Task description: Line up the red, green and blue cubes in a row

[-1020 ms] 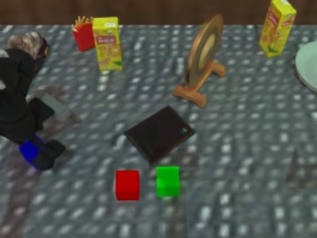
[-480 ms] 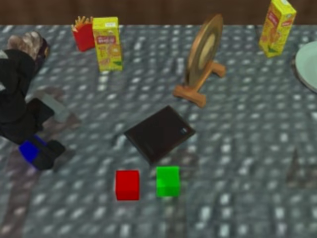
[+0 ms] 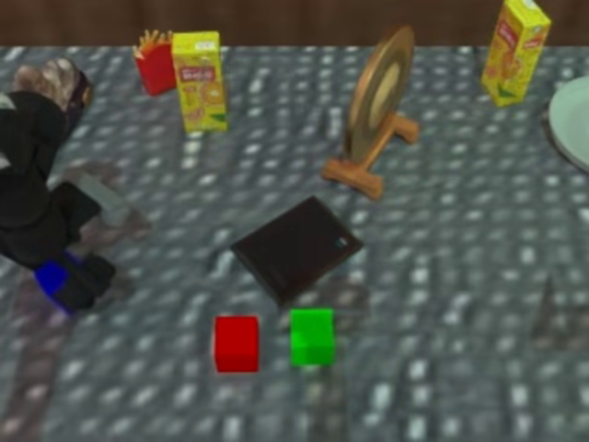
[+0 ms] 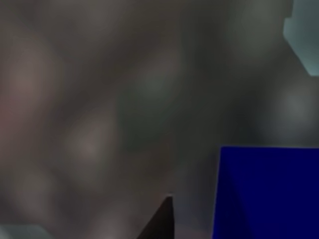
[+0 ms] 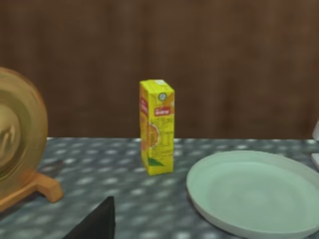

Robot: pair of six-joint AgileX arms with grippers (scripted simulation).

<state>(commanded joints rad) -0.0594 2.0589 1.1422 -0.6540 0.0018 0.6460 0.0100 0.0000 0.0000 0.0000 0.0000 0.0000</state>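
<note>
The red cube [image 3: 236, 343] and the green cube [image 3: 312, 336] sit side by side near the table's front, a small gap between them. The blue cube [image 3: 51, 279] lies at the far left, partly hidden under my left arm. My left gripper [image 3: 66, 281] is low over it, open around the cube. In the left wrist view the blue cube [image 4: 269, 194] fills one corner, and a dark fingertip [image 4: 162, 221] stands a little apart from its side. The right arm is out of the top view; only one dark fingertip [image 5: 97, 221] shows in its wrist view.
A dark flat case [image 3: 296, 247] lies just behind the red and green cubes. Farther back stand a gold disc on a wooden stand [image 3: 377, 110], two yellow juice cartons [image 3: 200, 81] [image 3: 517, 51] and a red fries carton [image 3: 155, 63]. A pale green plate [image 3: 575, 120] is at the right edge.
My left gripper's finger beside the blue cube has drawn a little closer to it, and the arm covers slightly more of the cube. The red and green cubes have not moved.
</note>
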